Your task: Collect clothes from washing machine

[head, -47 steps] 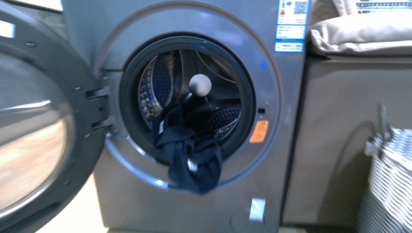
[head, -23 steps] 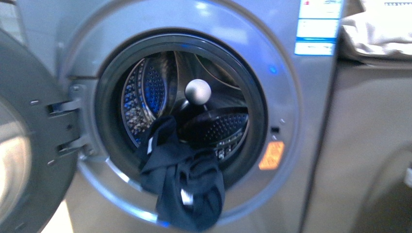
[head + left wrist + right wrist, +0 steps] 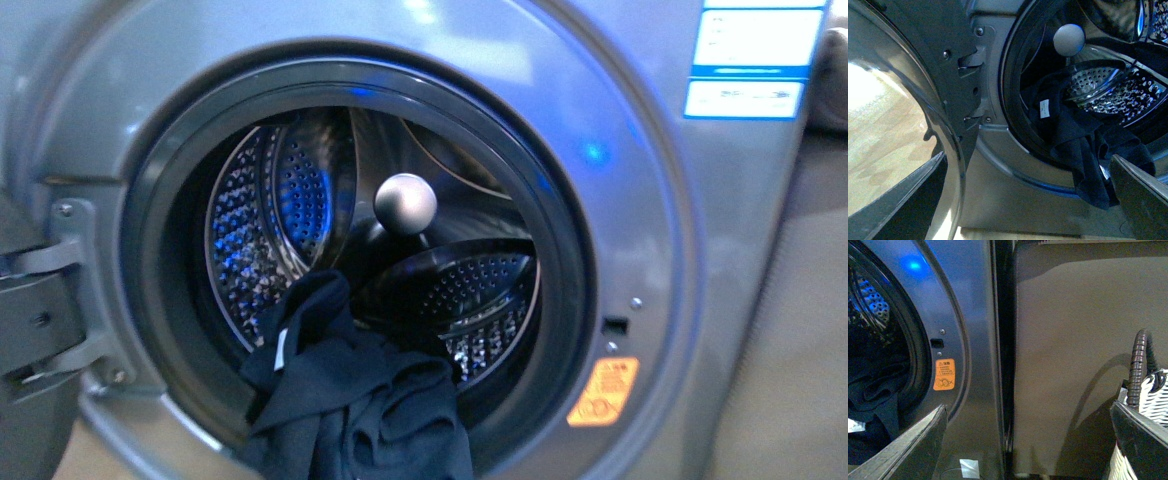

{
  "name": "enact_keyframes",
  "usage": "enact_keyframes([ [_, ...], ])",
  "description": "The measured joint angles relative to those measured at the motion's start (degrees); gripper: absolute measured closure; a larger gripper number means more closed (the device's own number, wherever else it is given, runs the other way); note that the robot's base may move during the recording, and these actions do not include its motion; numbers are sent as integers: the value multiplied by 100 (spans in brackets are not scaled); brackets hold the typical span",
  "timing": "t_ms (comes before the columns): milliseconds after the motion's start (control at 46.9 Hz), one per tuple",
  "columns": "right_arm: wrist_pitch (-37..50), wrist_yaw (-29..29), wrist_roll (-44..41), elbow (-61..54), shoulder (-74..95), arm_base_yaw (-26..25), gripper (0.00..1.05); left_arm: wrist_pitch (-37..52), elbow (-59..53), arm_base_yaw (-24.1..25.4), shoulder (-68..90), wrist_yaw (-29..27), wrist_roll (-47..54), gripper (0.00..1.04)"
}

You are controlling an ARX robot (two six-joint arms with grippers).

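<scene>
The washing machine [image 3: 660,250] fills the front view, grey and metallic, its round mouth ringed by a dark seal. Its porthole door [image 3: 893,100] is swung wide open on the machine's hinge side, the glass catching pale reflections. On the machine's other side, just beside it with a thin dark gap between, stands a plain brown cabinet [image 3: 1073,340]. Inside the machine the perforated steel drum [image 3: 270,200] shines with blue glints. A woven white-and-grey basket [image 3: 1148,395] with a dark twisted handle sits in front of that cabinet, apart from the machine.

The clothes [image 3: 350,400], dark navy and bunched, lie in the lower part of the machine's mouth and spill out over the seal, hanging down the machine's front.

The left fingers [image 3: 908,200] are spread wide apart with nothing between them, facing the machine's mouth and hinge. The right fingers [image 3: 908,445] are likewise spread wide and hold nothing, facing the machine's latch-side edge and the cabinet.

A grey ball [image 3: 405,203] shows deep in the machine's drum. Blue-white labels [image 3: 755,60] sit at the machine's upper corner, an orange warning sticker [image 3: 603,392] beside the mouth, and a small white tag [image 3: 281,348] on the clothes.
</scene>
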Motion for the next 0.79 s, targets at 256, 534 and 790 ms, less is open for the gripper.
enact_keyframes([
  [256, 0, -2, 0, 0, 0, 0, 8, 1084, 251, 938, 1495, 3770, -1032, 7],
  [534, 0, -2, 0, 0, 0, 0, 8, 2931, 826, -44, 3838, 2809, -828, 7],
  [790, 0, -2, 0, 0, 0, 0, 8, 3740, 1580, -485, 5574, 2330, -496, 7],
])
